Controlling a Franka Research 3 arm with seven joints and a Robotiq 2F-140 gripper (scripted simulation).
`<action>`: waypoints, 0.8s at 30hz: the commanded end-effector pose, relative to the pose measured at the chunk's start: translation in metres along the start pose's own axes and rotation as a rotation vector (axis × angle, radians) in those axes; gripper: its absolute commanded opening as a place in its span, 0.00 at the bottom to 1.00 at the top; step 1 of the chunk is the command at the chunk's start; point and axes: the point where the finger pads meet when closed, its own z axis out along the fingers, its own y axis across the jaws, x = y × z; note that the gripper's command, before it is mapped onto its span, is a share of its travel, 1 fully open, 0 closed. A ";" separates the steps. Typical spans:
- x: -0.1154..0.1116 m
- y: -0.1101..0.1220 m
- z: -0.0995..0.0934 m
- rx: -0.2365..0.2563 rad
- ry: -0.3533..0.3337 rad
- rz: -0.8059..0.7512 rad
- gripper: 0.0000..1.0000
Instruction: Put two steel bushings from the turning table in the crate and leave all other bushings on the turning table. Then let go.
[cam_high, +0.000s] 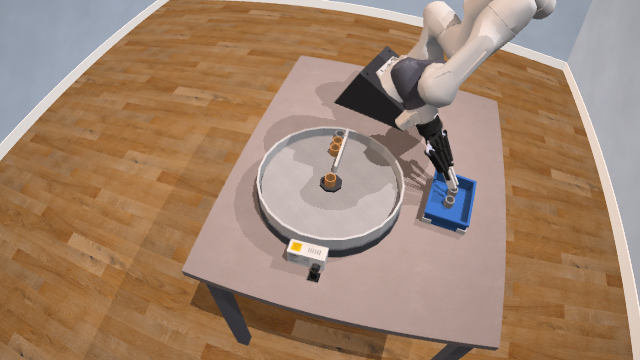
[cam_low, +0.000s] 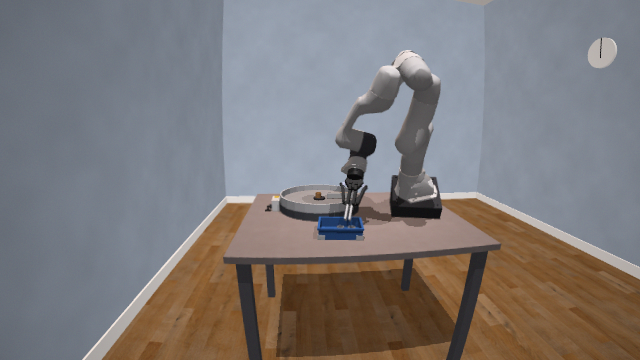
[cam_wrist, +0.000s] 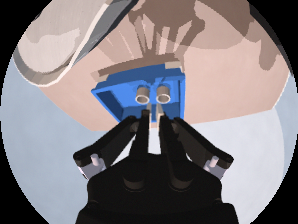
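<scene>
Two grey steel bushings stand in the blue crate (cam_high: 447, 220) (cam_low: 340, 234) (cam_wrist: 165, 71): one bushing (cam_high: 449, 201) (cam_low: 340, 227) (cam_wrist: 142, 95) and a second bushing (cam_low: 351, 227) (cam_wrist: 163, 95), partly hidden by a finger in the top view. My gripper (cam_high: 452, 187) (cam_low: 347, 218) (cam_wrist: 153, 109) is shut but for a narrow gap, with nothing held, its tips just above the bushings. On the turning table (cam_high: 290, 200) (cam_low: 295, 205) (cam_wrist: 45, 55), a grey bushing (cam_high: 340, 133) and two copper bushings (cam_high: 338, 141) (cam_high: 335, 148) line the bar. Another copper bushing (cam_high: 330, 180) (cam_low: 318, 195) stands on the hub.
The pale bar (cam_high: 341, 151) crosses from the turning table's rim toward its hub. A white box (cam_high: 307, 253) (cam_low: 276, 203) stands against the rim's outside. The crate's walls surround the space below my fingertips. The turning table's raised rim lies beside the crate.
</scene>
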 end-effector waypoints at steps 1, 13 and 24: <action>-0.017 0.004 -0.009 -0.016 -0.022 0.053 0.07; -0.040 0.003 -0.039 -0.016 -0.022 0.053 0.07; -0.043 0.003 -0.043 -0.016 -0.022 0.053 0.07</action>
